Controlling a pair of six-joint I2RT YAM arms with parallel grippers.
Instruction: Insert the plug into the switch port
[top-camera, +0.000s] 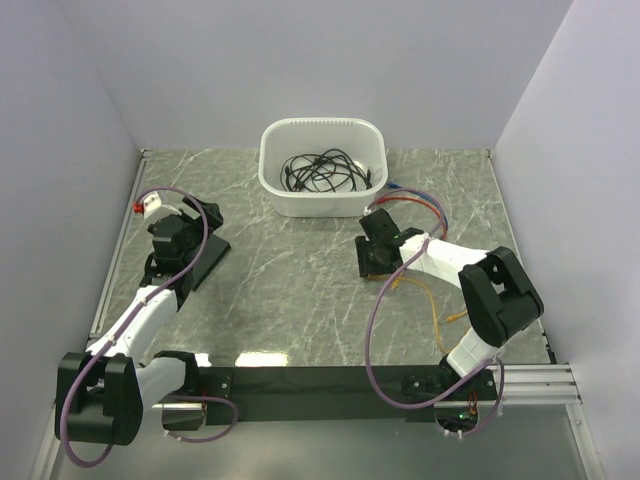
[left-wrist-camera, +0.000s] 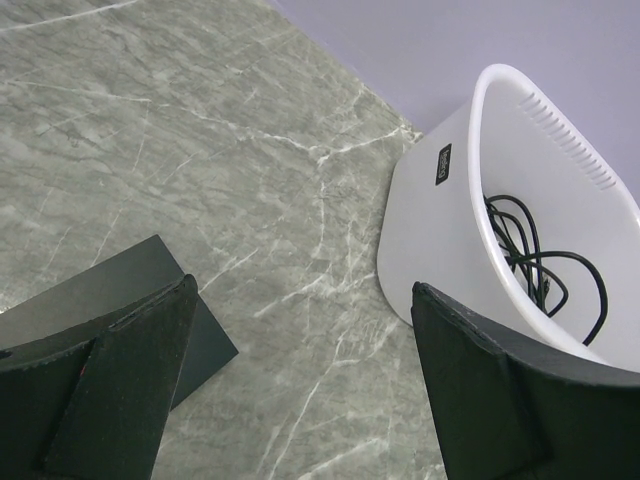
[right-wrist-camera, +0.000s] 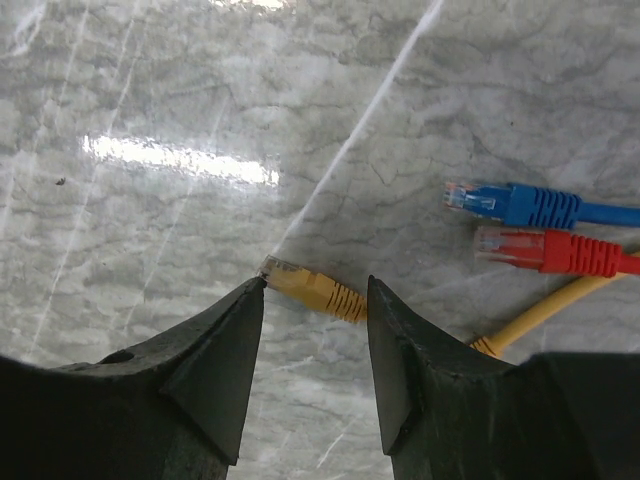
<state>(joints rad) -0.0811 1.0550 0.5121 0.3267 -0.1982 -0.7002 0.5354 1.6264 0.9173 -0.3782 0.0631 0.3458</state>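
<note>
The yellow plug (right-wrist-camera: 305, 285) lies flat on the marble table, its clear tip at the left fingertip (right-wrist-camera: 235, 340) of my right gripper (right-wrist-camera: 316, 282). Its ribbed boot runs behind the right fingertip. The jaws stand partly apart, straddling the plug lengthwise. From above, the right gripper (top-camera: 378, 260) hangs low in front of the tub. The flat black switch box (left-wrist-camera: 120, 280) lies at the left, under my left gripper (left-wrist-camera: 300, 400), which is wide open and holds nothing. The box (top-camera: 203, 262) shows beside the left gripper (top-camera: 178, 240); the switch port sockets are hidden.
A white tub (top-camera: 322, 200) with coiled black cables stands at the back centre, close to the left gripper's right finger (left-wrist-camera: 520, 400). A blue plug (right-wrist-camera: 500, 203) and a red plug (right-wrist-camera: 520, 248) lie right of the yellow one. Yellow cable (top-camera: 432, 300) loops towards the right arm.
</note>
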